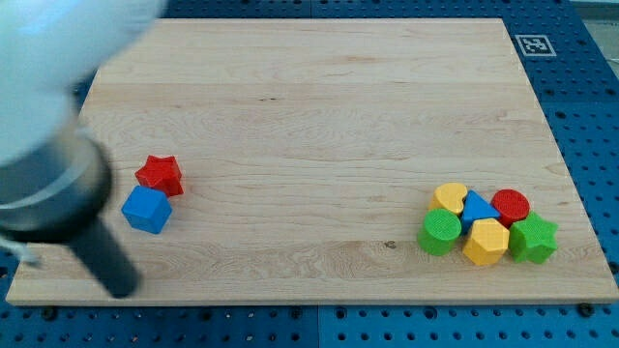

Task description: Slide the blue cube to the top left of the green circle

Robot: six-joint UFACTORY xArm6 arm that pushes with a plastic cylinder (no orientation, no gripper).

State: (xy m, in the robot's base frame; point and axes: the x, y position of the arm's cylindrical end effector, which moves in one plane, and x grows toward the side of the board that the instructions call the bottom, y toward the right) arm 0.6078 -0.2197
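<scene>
The blue cube (146, 210) lies at the view's lower left on the wooden board (319, 116), touching a red star (160, 175) just above it. The green circle (440, 232) is far off at the view's lower right, at the left end of a tight cluster of blocks. My rod is blurred and close to the camera at the view's left; my tip (121, 287) is below and a little left of the blue cube, apart from it.
The cluster at the lower right holds a yellow heart (450, 198), a blue triangle (477, 208), a red circle (511, 206), a yellow hexagon (486, 242) and a green star (534, 239). The arm's white body (48, 68) covers the upper left.
</scene>
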